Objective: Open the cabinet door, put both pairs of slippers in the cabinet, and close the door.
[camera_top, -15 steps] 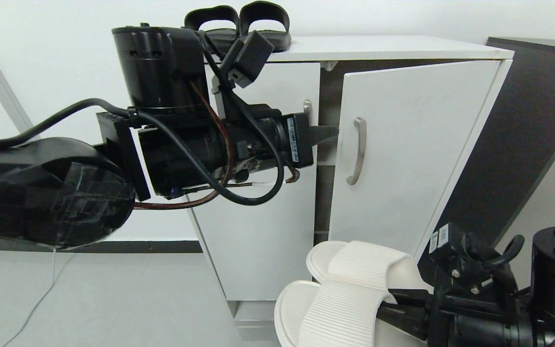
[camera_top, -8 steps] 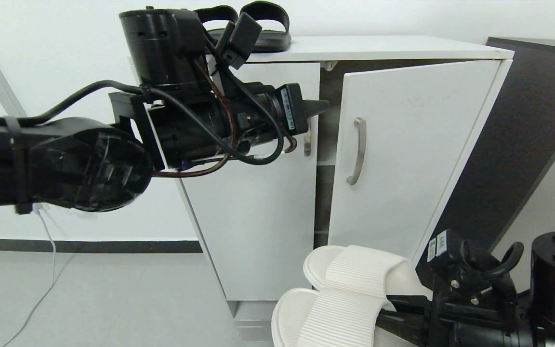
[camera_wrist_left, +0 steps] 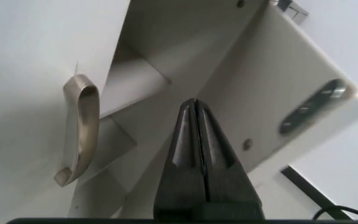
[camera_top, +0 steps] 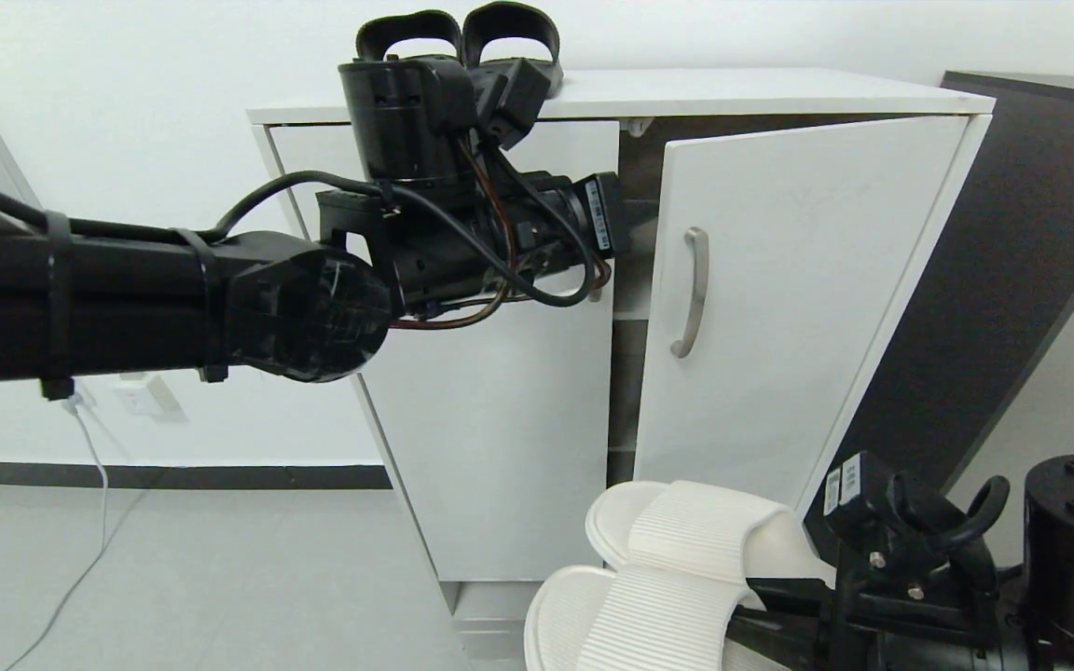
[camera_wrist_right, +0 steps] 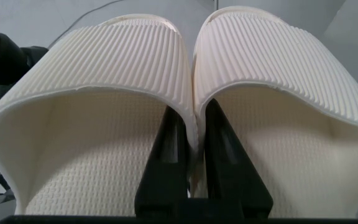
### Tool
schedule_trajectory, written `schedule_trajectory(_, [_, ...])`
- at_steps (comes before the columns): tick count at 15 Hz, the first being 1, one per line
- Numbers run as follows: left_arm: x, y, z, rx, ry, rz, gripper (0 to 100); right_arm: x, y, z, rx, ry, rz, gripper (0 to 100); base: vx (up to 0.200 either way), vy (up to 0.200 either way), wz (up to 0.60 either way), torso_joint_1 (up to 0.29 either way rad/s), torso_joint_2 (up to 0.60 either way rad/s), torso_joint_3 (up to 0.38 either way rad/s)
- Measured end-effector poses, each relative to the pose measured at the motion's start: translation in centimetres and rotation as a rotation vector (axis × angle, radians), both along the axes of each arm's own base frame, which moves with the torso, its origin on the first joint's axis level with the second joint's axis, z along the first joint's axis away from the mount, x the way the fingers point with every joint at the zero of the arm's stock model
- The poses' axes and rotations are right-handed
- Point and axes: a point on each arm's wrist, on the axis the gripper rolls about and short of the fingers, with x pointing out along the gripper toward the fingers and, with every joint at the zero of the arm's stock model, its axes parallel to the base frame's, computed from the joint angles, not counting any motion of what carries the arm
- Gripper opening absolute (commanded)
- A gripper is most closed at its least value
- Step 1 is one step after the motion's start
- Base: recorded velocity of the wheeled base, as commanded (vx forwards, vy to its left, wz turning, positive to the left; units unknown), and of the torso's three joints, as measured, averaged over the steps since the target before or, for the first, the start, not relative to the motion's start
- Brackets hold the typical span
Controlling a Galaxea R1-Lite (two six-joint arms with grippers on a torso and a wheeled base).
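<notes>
Now left gripper (camera_wrist_left: 196,111) closed by door gap (camera_top: 624,391), right gripper (camera_wrist_right: 194,121) clamping white slippers (camera_wrist_right: 104,81).

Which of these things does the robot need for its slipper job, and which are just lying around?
For the job:
white slippers, held by the right gripper
black slippers on top of the cabinet
ajar door
left gripper, shut

Just lying about:
wall socket
dark panel
</notes>
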Motion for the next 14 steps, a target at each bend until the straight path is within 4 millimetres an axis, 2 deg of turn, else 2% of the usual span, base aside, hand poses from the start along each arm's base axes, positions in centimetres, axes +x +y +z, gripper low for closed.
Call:
schedule_trajectory(3, [0.5,-0.3,-0.6,0.008,0.012,0.004,0,-0.1,-0.1,-0.4,-0.024,-0.014,0.011,0,-0.200,0.000,0.00,0.002,0.00,-0.001])
schedule_trajectory(6, [-0.4,-1.4,-1.2,0.008,-0.002,-0.033,0,-0.7,-0.2,-1.0,-0.049,-0.007,0.033,0,-0.200,0.000,0.00,0.002,0.00,0.007])
schedule_trajectory(10, [-3.5,-4.3,-2.3,-0.079,-0.104,-0.140,0,-1.4,-0.1,-1.5,-0.064,0.003,0.064,0,0.000,0.000,0.00,0.000,0.00,0.000])
schedule_trajectory(14, [-3.7,-4.6,-3.1,-0.069,-0.086,-0.143,0,-1.4,-0.1,-1.5,-0.062,0.000,0.066,0,0.000,0.000,0.00,0.000,0.00,0.000])
